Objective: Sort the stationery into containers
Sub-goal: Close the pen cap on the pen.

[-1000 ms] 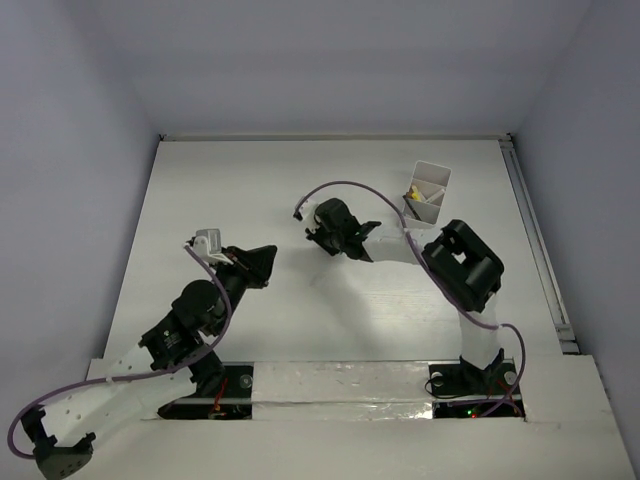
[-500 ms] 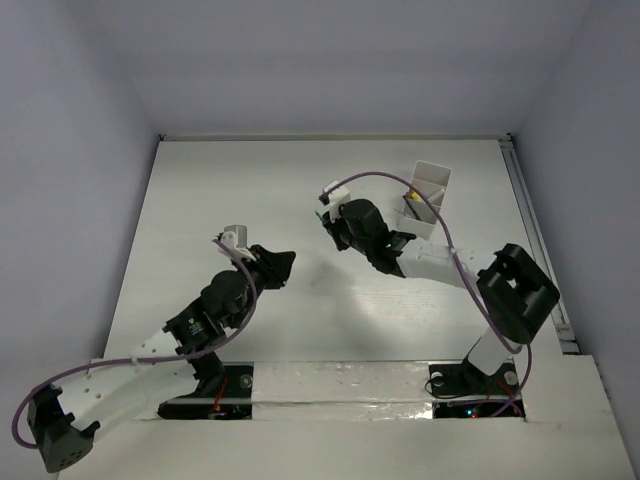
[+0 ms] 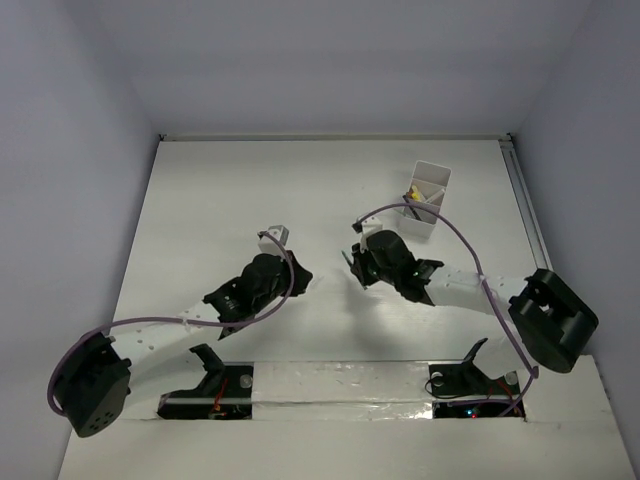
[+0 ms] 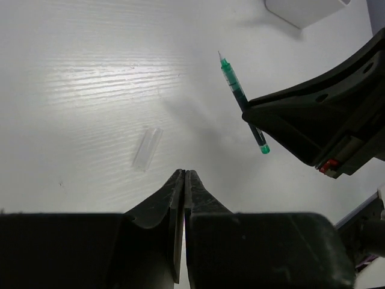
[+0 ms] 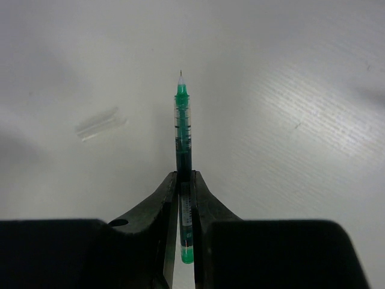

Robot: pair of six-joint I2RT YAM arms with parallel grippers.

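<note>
Near the middle of the worktop (image 3: 220,190), in the right claw (image 5: 185,178): a green pen (image 5: 182,129), thin and partly see-through. Pinched on the rear part of the barrel, with the two fingers tight against both sides. In the right wrist view, long axis straight in line with the claw, fine tip away from the fingers, blunt green end back between them, toward the camera. In the left wrist view, seen as slanting: tip up and to the left, rear end down and to the right, sticking out a little past the dark fingers. Seems lifted off the worktop, with a soft shadow (image 4: 180,114) lying apart from the barrel on the white surface.

Beside the pen, flat on the worktop, a small clear tube (image 4: 147,148), touching neither claw. Lies to the left of the pen in both wrist views. Cannot tell if a cap or something else.

Just behind the tube in the left wrist view, the left claw (image 4: 184,176): fingers pressed together, nothing between them. Faces the right claw, near it but apart.

At the far right of the worktop, well apart from both claws, a white box (image 3: 428,195) with inner dividers, standing upright. Holds a yellow piece (image 3: 412,192) in one compartment; cannot tell more from above.
</note>
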